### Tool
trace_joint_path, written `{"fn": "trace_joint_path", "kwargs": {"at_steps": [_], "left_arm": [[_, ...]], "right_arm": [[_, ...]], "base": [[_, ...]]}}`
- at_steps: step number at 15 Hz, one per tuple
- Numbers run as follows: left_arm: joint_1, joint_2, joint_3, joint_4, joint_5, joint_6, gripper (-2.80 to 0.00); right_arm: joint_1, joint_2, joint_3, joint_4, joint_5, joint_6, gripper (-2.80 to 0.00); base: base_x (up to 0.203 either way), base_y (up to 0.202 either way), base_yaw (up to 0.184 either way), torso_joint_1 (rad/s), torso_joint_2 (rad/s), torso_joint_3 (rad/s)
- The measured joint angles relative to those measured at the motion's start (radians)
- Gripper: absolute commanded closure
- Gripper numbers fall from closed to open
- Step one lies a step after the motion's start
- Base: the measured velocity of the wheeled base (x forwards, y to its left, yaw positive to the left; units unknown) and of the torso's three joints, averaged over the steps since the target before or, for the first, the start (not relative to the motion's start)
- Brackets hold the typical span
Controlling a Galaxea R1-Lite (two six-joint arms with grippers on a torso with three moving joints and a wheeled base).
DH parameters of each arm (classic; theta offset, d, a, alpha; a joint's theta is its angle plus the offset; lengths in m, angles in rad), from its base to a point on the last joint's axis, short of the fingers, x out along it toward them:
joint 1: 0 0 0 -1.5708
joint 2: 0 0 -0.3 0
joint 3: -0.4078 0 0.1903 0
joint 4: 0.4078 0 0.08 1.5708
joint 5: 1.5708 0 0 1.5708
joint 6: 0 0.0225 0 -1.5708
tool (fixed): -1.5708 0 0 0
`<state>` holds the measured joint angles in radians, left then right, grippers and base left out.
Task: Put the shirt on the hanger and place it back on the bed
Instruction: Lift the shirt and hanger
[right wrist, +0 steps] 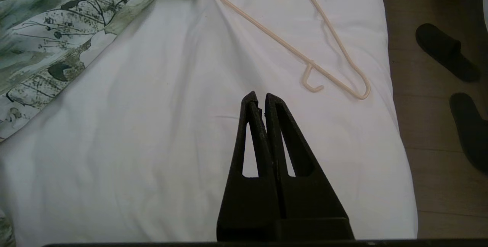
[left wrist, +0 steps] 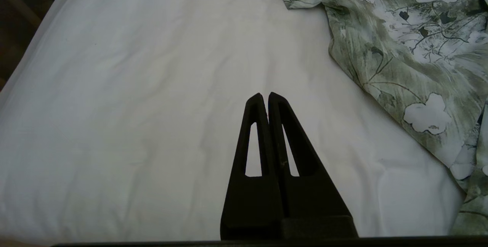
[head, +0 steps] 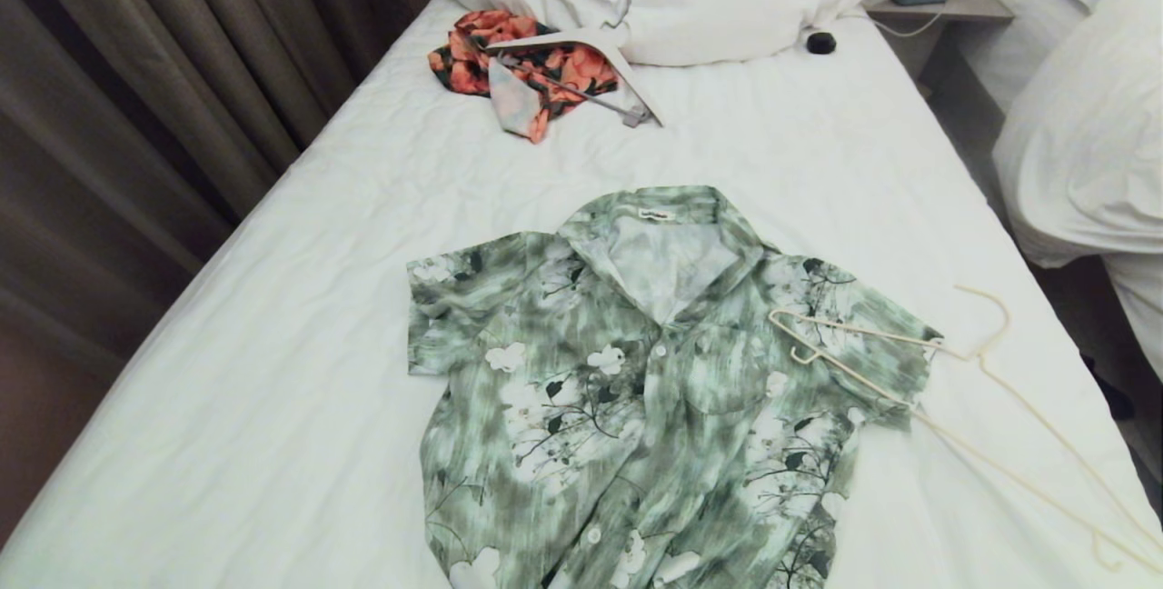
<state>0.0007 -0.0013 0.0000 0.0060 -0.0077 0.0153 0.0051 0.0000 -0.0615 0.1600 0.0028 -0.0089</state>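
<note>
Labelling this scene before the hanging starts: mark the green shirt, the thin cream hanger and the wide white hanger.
green shirt [head: 581,407]: head view, on the front panel beside the buttons.
thin cream hanger [right wrist: 267,33]: right wrist view, on its long straight bar.
wide white hanger [head: 581,36]: head view, on its flat shoulder over the orange-red garment.

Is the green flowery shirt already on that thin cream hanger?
No, the shirt lies flat on the bed, and the hanger only rests across one sleeve beside it.
</note>
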Motion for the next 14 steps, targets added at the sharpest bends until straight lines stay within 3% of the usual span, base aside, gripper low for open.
{"fn": "trace_joint_path", "kwargs": {"at_steps": [9,14], "left_arm": [[0.000,0.000,0.000,0.000,0.000,0.000,0.00],[0.000,0.000,0.000,0.000,0.000,0.000,0.00]], "right_arm": [[0.000,0.000,-0.004,0.000,0.002,-0.013,0.00],[0.000,0.145,-0.158,0.002,0.030,-0.021,0.00]], "base": [[0.000,0.000,0.000,0.000,0.00,0.000],[0.000,0.000,0.000,0.000,0.00,0.000]]}}
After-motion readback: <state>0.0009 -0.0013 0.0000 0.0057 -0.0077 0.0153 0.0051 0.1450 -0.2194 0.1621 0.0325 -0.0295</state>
